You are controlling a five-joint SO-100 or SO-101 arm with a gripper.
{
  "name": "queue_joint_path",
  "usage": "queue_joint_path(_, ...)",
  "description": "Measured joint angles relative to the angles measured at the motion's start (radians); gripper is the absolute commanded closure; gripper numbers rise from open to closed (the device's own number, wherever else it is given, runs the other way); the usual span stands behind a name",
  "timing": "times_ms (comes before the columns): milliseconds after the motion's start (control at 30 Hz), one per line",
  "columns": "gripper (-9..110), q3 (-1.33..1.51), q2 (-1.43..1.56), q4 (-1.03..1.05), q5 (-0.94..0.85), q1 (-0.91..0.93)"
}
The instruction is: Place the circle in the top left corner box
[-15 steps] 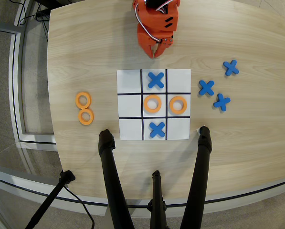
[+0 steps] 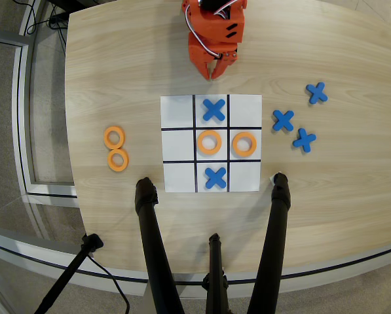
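Orange flat plastic circle point(image 2: 114, 137) lies on the pale wooden tabletop point(image 2: 116, 78), left of the white grid sheet, touching a second orange ring point(image 2: 118, 159). Its top left corner box point(image 2: 177, 112) is bare. Above the sheet, the orange end effector point(image 2: 215, 74) has fingers nearly together, holding nothing.

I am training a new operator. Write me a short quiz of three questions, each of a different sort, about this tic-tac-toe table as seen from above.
1. True or false: the top left corner box of the grid sheet already holds a ring.
2. How many orange rings lie off the sheet, such as the circle?
3. Multiple choice: the gripper is (A) above the sheet's top edge, holding nothing; (B) over the centre cell; (C) beside the blue X pieces off the sheet.

Key: 1 false; 2 two; 3 A.
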Motion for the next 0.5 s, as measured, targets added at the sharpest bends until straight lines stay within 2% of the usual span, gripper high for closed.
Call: queue_joint_path(500,101,0.0,-0.003,0.0,0.0,-0.02)
